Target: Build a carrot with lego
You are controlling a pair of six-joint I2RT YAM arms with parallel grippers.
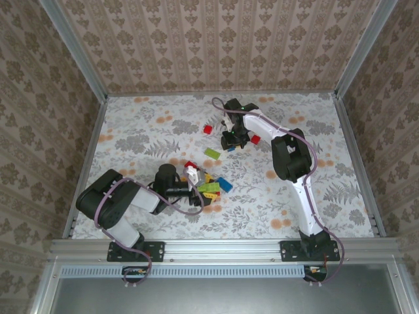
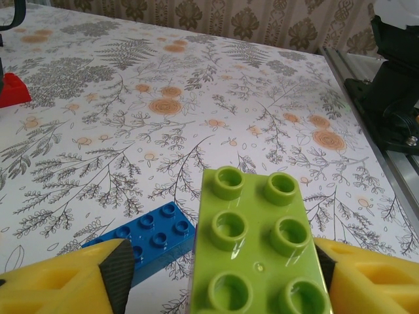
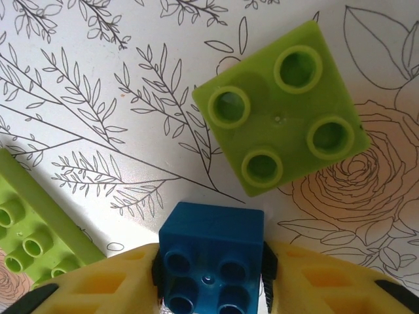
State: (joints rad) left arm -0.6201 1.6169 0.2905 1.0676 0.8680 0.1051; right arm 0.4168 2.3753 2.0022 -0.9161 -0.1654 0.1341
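From overhead, my left gripper (image 1: 196, 184) sits low against a heap of small plastic lego bricks (image 1: 211, 183), red, green and blue. The heap lies at about 6 o'clock from the middle of the floral-patterned table (image 1: 131, 131).

On the left wrist camera, a lime-green oblong plastic brick (image 2: 258, 248) lies studs up between my yellow fingers (image 2: 59, 284). The black pad at 3 o'clock meets its edge, but the pad at 9 o'clock stands off it. That leaves the jaws wide and gripping nothing. In that gap, just beside the green brick at its 9 o'clock, a blue oblong plastic brick (image 2: 154, 235) lies flat. A red plastic piece (image 2: 12, 90) sits well apart at 10 o'clock, cut by the frame edge.

My right gripper (image 1: 231, 140) reaches out to about 12 o'clock from the table's middle. Its wrist camera shows it part open around a blue square plastic brick (image 3: 213, 258) with four studs, a pad at each side. I cannot tell whether that brick is clear of the table.

At 1 o'clock from it, a lime-green square plastic brick (image 3: 281, 108) rests studs up on the table, apart from the blue one. At 9 o'clock lies a lime-green studded plastic plate (image 3: 33, 235), partly out of frame.

Overhead, a small red square brick (image 1: 207, 129) sits at 10 o'clock from the right gripper.
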